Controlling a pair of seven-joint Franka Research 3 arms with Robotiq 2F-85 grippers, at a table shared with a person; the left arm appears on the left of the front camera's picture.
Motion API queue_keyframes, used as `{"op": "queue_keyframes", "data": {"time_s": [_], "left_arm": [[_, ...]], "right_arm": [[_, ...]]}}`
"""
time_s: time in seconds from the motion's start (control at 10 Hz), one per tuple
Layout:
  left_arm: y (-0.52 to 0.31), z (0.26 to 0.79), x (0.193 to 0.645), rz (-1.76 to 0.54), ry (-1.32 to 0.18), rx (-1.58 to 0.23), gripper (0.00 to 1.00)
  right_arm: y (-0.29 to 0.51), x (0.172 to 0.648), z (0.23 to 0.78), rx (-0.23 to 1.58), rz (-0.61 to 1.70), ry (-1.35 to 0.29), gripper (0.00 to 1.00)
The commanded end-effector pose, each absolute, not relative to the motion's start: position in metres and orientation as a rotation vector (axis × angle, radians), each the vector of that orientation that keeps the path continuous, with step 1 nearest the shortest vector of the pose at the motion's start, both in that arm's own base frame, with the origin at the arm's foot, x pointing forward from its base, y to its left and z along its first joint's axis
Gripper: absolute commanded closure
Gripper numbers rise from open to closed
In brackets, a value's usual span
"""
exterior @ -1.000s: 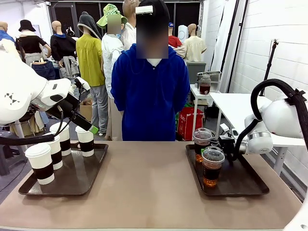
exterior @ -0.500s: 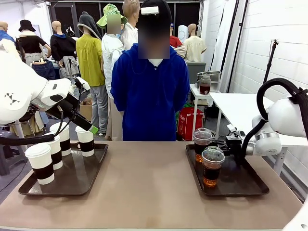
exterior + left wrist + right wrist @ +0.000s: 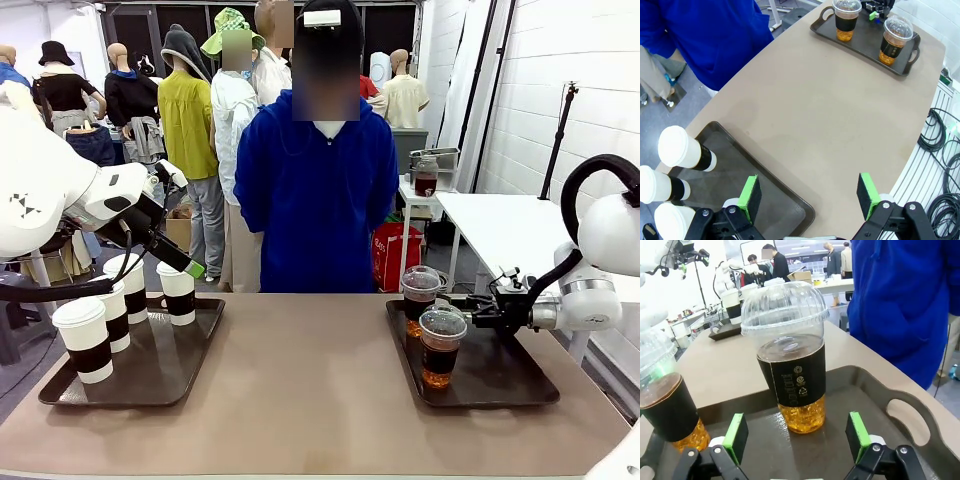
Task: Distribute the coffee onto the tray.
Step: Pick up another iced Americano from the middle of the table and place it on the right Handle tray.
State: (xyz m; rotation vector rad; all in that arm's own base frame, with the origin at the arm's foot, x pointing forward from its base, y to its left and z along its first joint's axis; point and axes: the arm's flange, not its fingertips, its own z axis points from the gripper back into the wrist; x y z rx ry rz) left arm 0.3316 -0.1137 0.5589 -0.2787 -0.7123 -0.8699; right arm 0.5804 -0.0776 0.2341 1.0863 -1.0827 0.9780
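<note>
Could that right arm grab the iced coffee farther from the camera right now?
Probably yes: the right gripper is open, level with the farther iced coffee, which stands centred before its fingers with nothing between them.

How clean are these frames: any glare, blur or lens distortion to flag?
Front view: even indoor light, sharp, soft sheen on the right tray. Left wrist view: wide-angle bend in the table edge. Right wrist view: highlights on the near dome lid; background washed out and soft.

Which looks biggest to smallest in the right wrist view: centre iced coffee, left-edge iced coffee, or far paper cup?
1. Centre iced coffee.
2. Left-edge iced coffee, partly cropped, so its rank against the first is unsure.
3. Far paper cup, small mainly through distance.
</note>
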Motion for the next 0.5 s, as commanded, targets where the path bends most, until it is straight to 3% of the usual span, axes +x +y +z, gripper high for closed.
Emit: {"op": "queue_keyframes", "data": {"time_s": [0.0, 0.4], "left_arm": [[-0.1123, 0.5590, 0.3321, -0.868, -0.713, -0.286, 0.00], [-0.1123, 0.5590, 0.3321, -0.868, -0.713, -0.286, 0.00]], "right_arm": [[-0.0680, 0.5870, 0.2325, 1.109, 0.997, -1.083, 0.00], [-0.0680, 0.5870, 0.2325, 1.109, 0.997, -1.083, 0.00]]}}
